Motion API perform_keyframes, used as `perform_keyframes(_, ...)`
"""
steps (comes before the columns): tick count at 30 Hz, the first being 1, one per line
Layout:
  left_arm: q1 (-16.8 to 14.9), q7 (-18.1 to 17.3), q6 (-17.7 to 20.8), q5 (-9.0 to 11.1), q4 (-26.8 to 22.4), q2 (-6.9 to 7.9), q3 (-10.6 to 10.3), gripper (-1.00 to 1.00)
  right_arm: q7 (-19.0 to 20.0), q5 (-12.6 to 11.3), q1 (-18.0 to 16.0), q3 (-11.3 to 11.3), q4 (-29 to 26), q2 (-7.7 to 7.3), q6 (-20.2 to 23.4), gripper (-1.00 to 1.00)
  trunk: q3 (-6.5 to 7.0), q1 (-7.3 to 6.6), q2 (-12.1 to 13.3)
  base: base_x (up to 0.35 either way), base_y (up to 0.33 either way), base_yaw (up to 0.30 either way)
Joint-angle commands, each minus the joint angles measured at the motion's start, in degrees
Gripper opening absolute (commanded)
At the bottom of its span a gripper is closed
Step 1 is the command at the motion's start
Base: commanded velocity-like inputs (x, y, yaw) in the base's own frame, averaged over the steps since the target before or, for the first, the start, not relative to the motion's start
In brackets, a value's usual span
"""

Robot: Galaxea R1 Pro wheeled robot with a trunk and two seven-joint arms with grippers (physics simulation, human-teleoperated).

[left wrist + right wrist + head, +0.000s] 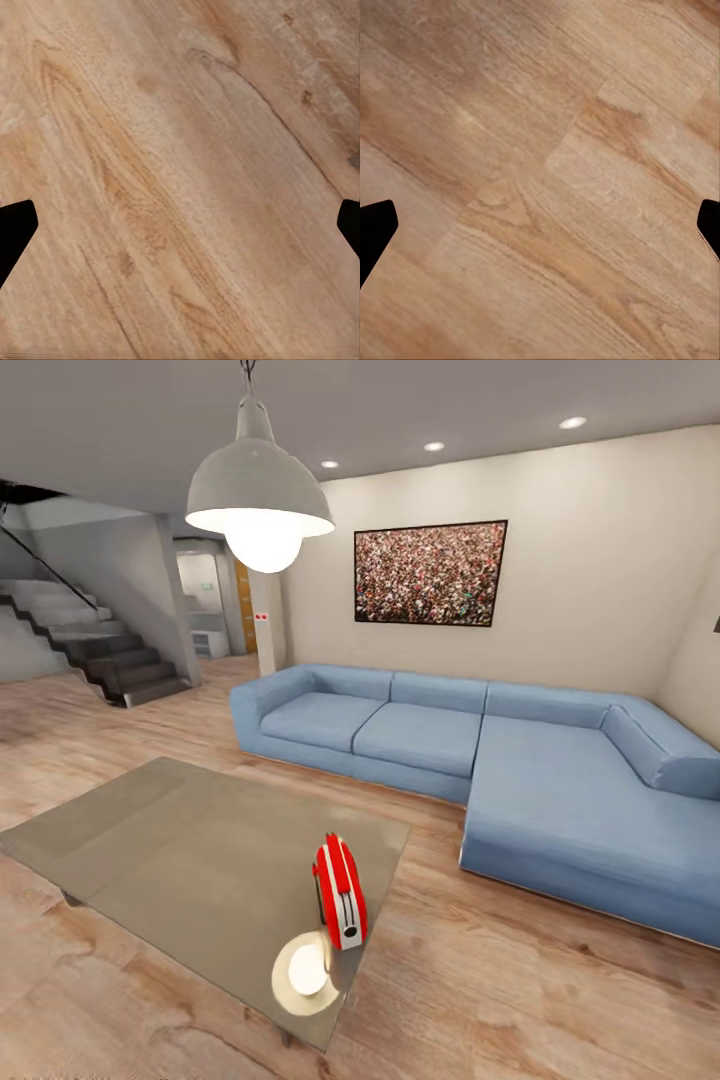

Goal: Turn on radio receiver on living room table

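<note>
A bright-red radio receiver with a white-grey end panel is seen on a glossy grey-brown table, beside a blue sofa and light wood-grain floor.

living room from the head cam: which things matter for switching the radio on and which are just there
For the job:
- radio receiver, red, standing near the table's near corner
- table, low, glossy top

Just there:
- blue sofa
- crowd picture
- pendant lamp
- stairs
- wood floor
</note>
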Motion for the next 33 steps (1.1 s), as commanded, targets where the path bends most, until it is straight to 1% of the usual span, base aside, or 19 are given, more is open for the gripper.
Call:
perform_keyframes(1, 0.0, 0.0, 0.0, -0.01, 0.0, 0.04, -0.01, 1.0, 0.0, 0.01, 0.0, 0.0, 0.0, -0.01, 0.0, 1.0, 0.0, 0.0, 0.0, 0.143, -0.15, 0.277)
perform_keyframes(4, 0.0, 0.0, 0.0, -0.01, 0.0, 0.05, -0.01, 1.0, 0.0, 0.02, 0.0, 0.0, 0.0, 0.0, 0.0, 1.0, 0.0, 0.0, 0.0, 0.077, -0.081, 0.162)
perform_keyframes(10, 0.0, 0.0, 0.0, 0.0, 0.0, 0.0, -0.01, 1.0, 0.0, 0.04, 0.0, 0.0, 0.0, -0.02, 0.0, 1.0, 0.0, 0.0, 0.0, 0.014, -0.018, 0.03)
perform_keyframes(13, 0.0, 0.0, 0.0, -0.04, 0.0, -0.01, -0.01, 1.0, 0.0, 0.01, 0.0, 0.0, 0.02, 0.0, 0.0, 1.0, 0.0, 0.0, 0.0, 0.091, -0.159, 0.015)
perform_keyframes(18, 0.0, 0.0, 0.0, -0.04, 0.0, -0.01, -0.09, 1.0, 0.0, 0.05, 0.0, 0.0, 0.0, -0.02, 0.0, 1.0, 0.0, 0.0, 0.0, 0.137, -0.167, 0.148)
perform_keyframes(33, 0.0, -0.04, 0.0, 0.12, -0.06, 0.04, -0.1, 1.0, 0.0, 0.08, 0.0, 0.0, 0.0, -0.07, -0.16, 1.0, 0.0, 0.0, 0.0, 0.01, -0.011, 0.016)
